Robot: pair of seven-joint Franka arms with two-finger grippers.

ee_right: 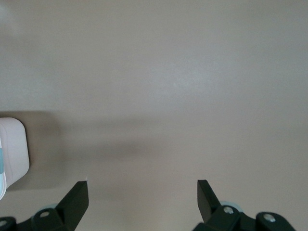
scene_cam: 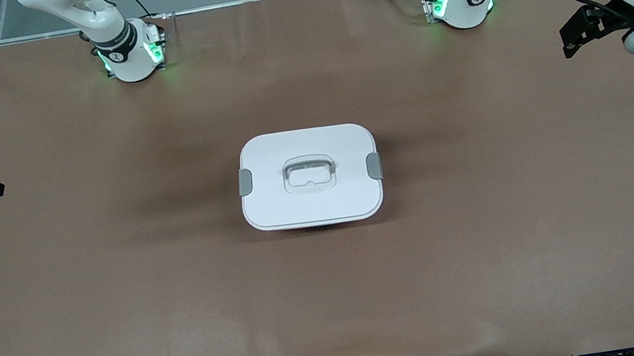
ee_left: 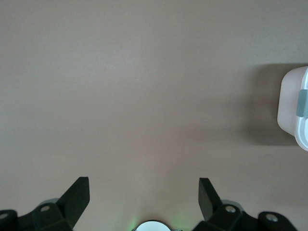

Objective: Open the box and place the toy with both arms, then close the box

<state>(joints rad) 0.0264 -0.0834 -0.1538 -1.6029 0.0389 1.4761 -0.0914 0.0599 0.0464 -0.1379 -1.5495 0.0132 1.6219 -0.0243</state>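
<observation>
The white box (scene_cam: 309, 177) is sitting mid-frame on the brown desk (scene_cam: 123, 307), lid on, side clips down; no toy is showing, fitting either an unopened or a re-closed box. Left pincer (ee_left: 144, 197) and right pincer (ee_right: 143, 197) are hanging wide open over bare desk at the frame's edges, leaving open room all around.

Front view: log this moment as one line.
white rectangular plastic box: lid on, grey latches down, mid-table | left gripper: open, over bare table | right gripper: open, over bare table
</observation>
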